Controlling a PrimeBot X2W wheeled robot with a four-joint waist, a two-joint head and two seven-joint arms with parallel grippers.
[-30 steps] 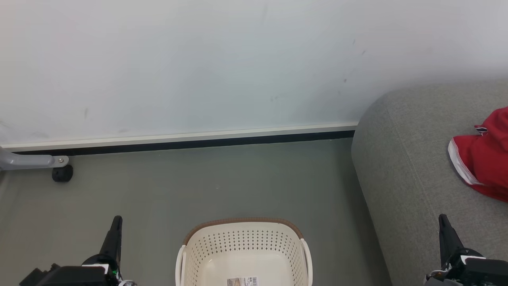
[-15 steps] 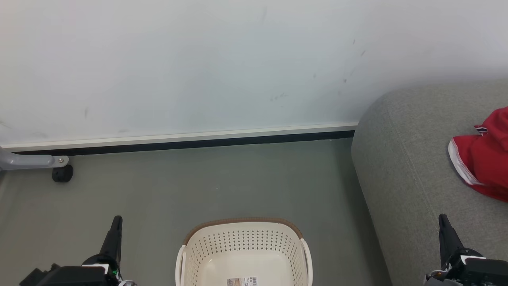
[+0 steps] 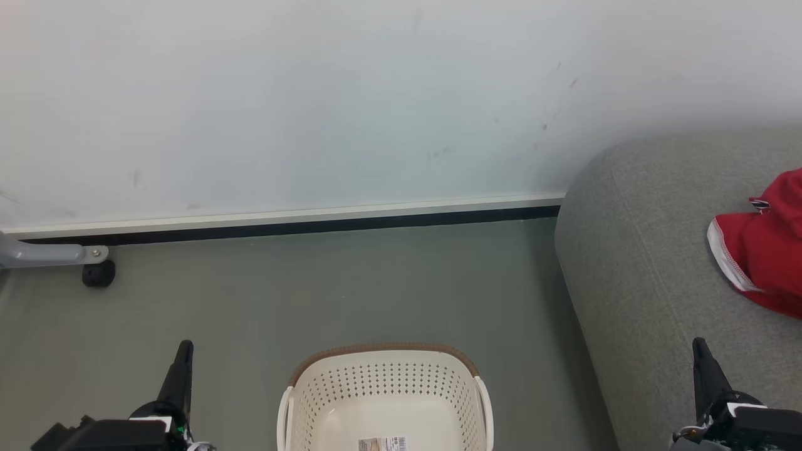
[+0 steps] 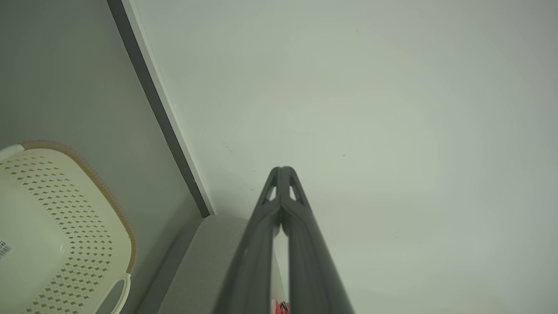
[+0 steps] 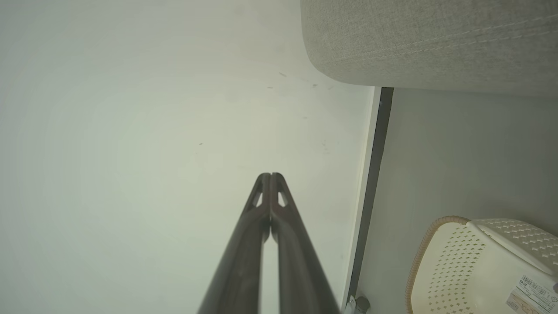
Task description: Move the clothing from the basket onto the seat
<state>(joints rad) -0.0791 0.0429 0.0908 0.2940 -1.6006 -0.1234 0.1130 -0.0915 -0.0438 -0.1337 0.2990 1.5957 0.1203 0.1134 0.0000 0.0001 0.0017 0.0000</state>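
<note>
Now: basket (image 3: 382, 382) holds small label (image 3: 383, 444); red clothing (image 3: 767, 250) lies on seat (image 3: 645, 263).

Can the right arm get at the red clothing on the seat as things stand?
Probably yes: only bare seat lies between the shut right end effector and the clothing in the head view.

The grey-green floor (image 3: 376, 282) carries the cream laundry basket (image 3: 382, 347), which stands between the left end effector (image 3: 185, 346) and the right end effector (image 3: 698, 343). A black caster (image 3: 99, 274) rests on the floor beyond the left end effector, to its left. The grey seat (image 3: 639, 250) stands on the floor under the right end effector. Red clothing (image 3: 764, 257) lies on the seat just beyond that end effector.
</note>
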